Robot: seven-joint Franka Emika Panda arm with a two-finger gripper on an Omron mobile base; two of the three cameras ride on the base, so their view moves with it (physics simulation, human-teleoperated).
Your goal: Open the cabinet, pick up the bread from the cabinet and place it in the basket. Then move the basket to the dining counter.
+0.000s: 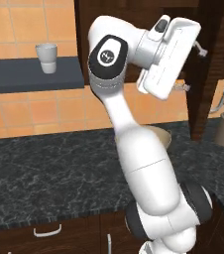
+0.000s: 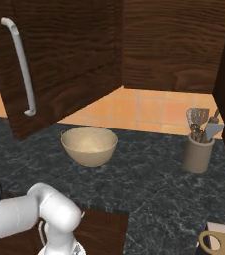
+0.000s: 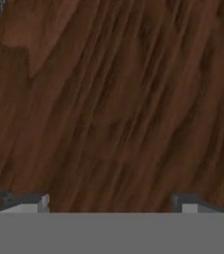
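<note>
Lighting: even, fairly bright, rendered; no single source evident. Tiles (image 2: 134,107) glow warm orange; no shade falls under the cabinet (image 2: 74,55) across their upper row. Basket (image 2: 89,145) casts only a faint dark patch on the counter (image 2: 149,184). Arm (image 1: 143,168) shows smooth highlights, no hard glare. Handle (image 2: 21,64) carries a pale sheen. Sharpness: base views slightly soft, edges undistorted. Hand view: wood grain close up, coarse and smeared, pixelated; finger tips (image 3: 25,203) blurry at the bottom.
</note>
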